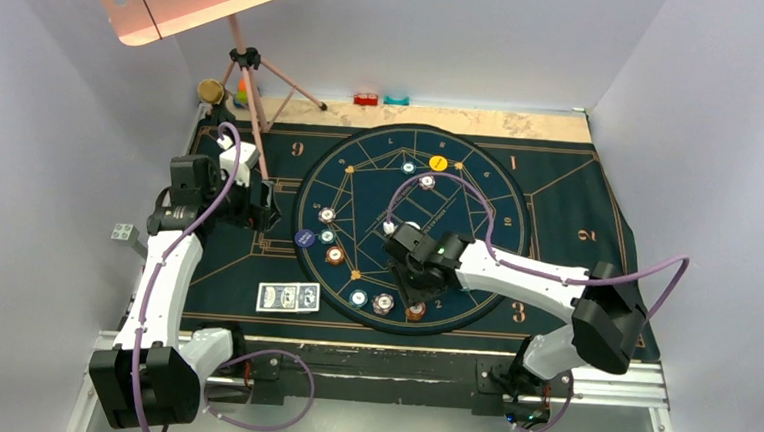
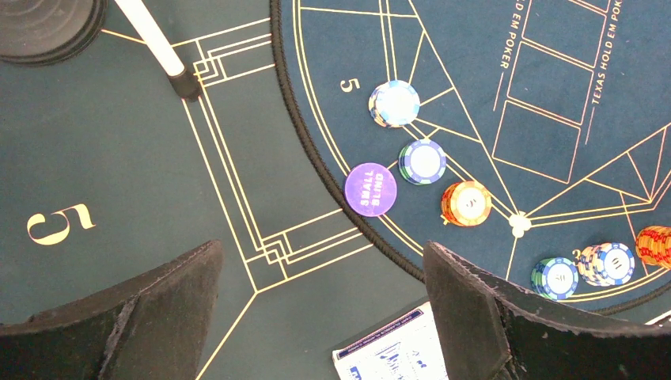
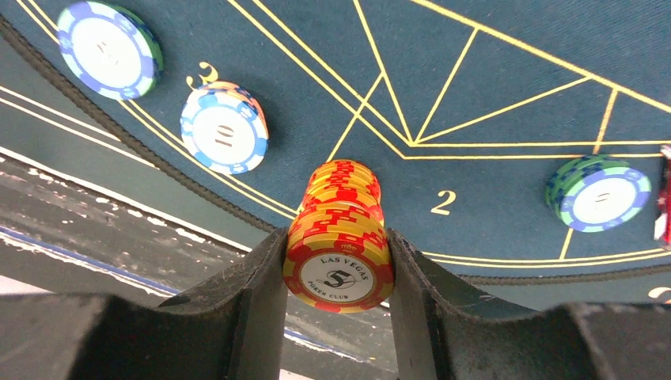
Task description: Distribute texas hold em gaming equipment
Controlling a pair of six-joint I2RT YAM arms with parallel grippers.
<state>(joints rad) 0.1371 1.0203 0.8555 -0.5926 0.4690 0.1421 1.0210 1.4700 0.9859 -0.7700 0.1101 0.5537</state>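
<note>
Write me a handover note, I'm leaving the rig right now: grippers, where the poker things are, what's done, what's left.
Left gripper: open, empty, near the small blind disc.
Right gripper: shut on an orange-red chip stack at the near edge of the round mat.
Done: other chip stacks around that mat; yellow disc at its far side.
Left: likely place this stack; cards undealt.

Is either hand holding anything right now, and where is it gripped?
The right hand pinches a stack of red-and-yellow chips by its sides. The left hand is open and holds nothing.
</note>
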